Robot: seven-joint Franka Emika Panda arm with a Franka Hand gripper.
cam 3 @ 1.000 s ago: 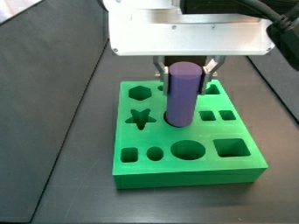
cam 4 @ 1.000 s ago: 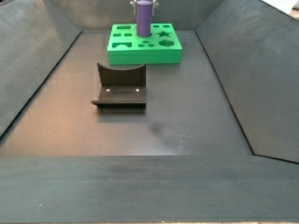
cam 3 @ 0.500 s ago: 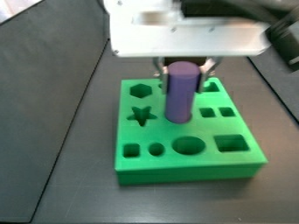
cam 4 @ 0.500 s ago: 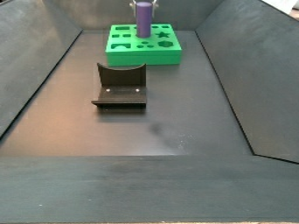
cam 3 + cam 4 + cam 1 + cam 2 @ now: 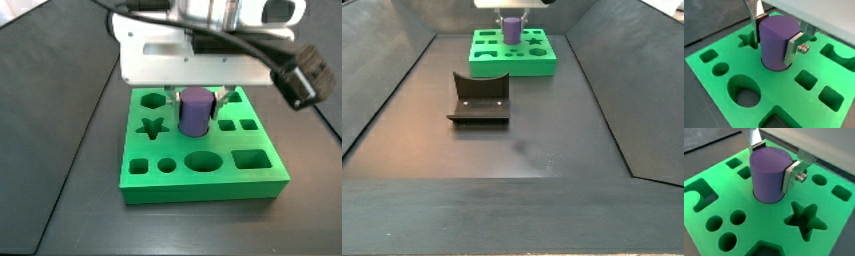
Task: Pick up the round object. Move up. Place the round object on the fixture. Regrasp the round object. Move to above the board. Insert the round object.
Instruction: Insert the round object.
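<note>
Upright, the round object point(image 5: 775, 41) sits gripped between the gripper's point(image 5: 776, 36) jaws, partly sunk in the board point(image 5: 724, 75).

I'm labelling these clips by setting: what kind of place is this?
Probably a robot test cell, not a home: a dark walled enclosure, a green board with shaped holes, a fixture on the floor, and the hand holding a purple round object over the board.
</note>
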